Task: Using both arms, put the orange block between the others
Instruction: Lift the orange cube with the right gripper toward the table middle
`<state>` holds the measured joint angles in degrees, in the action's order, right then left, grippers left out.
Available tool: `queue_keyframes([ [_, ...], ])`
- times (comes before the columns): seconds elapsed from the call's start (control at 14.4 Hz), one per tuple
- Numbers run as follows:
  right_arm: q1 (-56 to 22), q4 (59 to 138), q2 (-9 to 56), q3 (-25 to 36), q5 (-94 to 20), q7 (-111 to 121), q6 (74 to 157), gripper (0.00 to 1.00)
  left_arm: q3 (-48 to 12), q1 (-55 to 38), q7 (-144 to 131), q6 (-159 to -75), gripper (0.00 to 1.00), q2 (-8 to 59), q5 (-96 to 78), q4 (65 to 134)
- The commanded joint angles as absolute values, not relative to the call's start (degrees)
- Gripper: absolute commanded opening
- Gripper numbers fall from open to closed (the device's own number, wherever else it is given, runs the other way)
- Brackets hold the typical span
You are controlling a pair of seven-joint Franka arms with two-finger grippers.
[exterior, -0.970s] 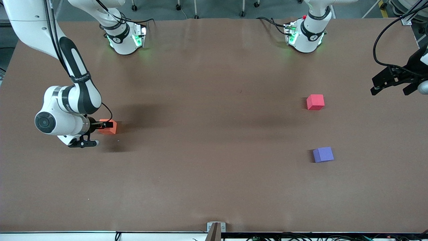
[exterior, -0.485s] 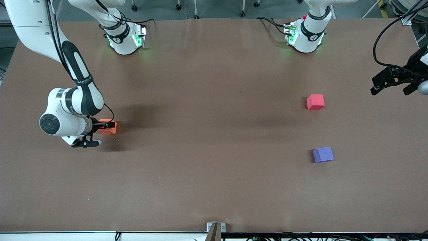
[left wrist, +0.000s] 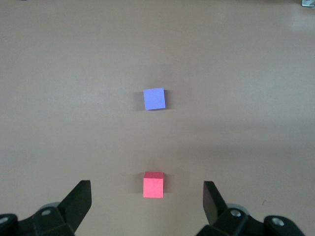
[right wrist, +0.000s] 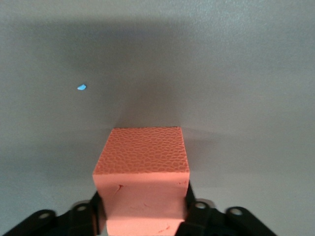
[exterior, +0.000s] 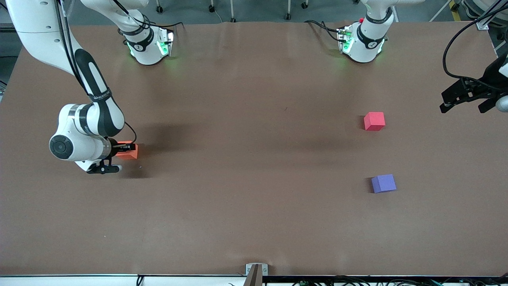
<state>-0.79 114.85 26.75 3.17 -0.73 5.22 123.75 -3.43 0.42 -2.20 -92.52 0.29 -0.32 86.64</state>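
The orange block sits on the brown table near the right arm's end. My right gripper is low at the table, closing around the orange block, but not yet clamped on it. The red-pink cube and the purple-blue cube lie apart toward the left arm's end, the purple-blue one nearer the front camera. My left gripper hangs open in the air over that end of the table and holds nothing. In the left wrist view the red-pink cube and purple-blue cube show past the left gripper.
The two arm bases stand along the table's back edge with cables beside them. A small metal bracket sits at the table's front edge. A tiny blue speck lies on the table near the orange block.
My right gripper's fingers have begun to close around the orange block, and its wrist has shifted slightly toward the block. The left arm and both other cubes have not moved.
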Motion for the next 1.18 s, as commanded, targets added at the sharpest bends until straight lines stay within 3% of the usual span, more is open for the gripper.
queue_keyframes([
  [0.0,-2.6,113.1,26.0,3.2,-0.8,4.8,122.7,0.34,-3.6,0.7,-2.2,-92.8,1.0,-0.8,-1.1,87.5],
  [0.21,-7.7,103.6,25.9,3.2,-0.8,5.5,114.1,0.32,-3.7,0.6,-2.3,-92.8,1.0,-0.9,-1.1,87.5],
  [0.42,-19.9,91.1,27.1,3.2,-0.3,5.6,105.7,0.32,-3.7,0.6,-2.4,-92.8,1.0,-1.0,-1.1,87.5],
  [0.83,-38.9,70.0,43.0,3.3,0.0,13.0,107.0,0.32,-4.0,0.7,-2.4,-92.8,1.0,-0.9,-1.1,87.5],
  [1.11,-43.6,69.2,45.8,3.3,2.4,32.2,111.9,0.33,-4.0,0.7,-2.4,-92.8,1.0,-1.0,-1.0,87.6],
])
